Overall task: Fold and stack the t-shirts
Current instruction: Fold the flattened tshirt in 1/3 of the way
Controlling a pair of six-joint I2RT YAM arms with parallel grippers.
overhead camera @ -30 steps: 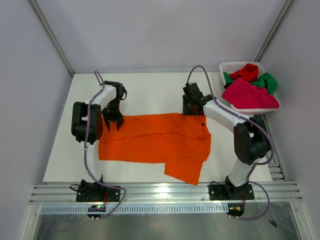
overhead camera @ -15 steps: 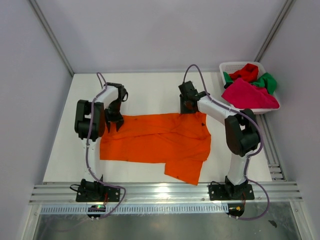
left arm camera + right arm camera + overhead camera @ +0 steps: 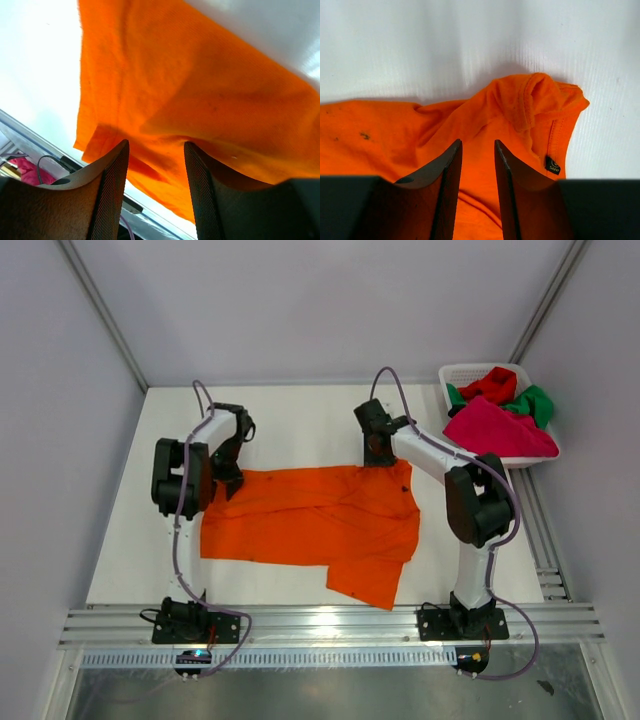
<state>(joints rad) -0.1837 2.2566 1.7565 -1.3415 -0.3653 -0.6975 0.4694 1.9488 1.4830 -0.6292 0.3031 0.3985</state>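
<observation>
A bright orange t-shirt [image 3: 310, 520] lies spread flat on the white table, one sleeve hanging toward the near edge. My left gripper [image 3: 226, 478] is at its far left corner. In the left wrist view it [image 3: 155, 144] is open with the orange cloth [image 3: 200, 90] right beneath the fingers. My right gripper [image 3: 377, 456] is at the far right corner by the collar. In the right wrist view it [image 3: 477, 141] is open over the cloth, next to the bunched collar [image 3: 535, 100] and a black size tag [image 3: 552, 164]. The magenta-pink [image 3: 497, 430], red [image 3: 490, 385] and green [image 3: 537, 403] shirts lie in the basket.
The white lattice basket [image 3: 462, 371] stands at the far right corner of the table. Grey walls close in the back and sides. A metal rail [image 3: 330, 625] runs along the near edge by the arm bases.
My right gripper has moved a little left and farther along the shirt's far edge. My left gripper has edged toward the far left corner. The shirt has barely shifted.
</observation>
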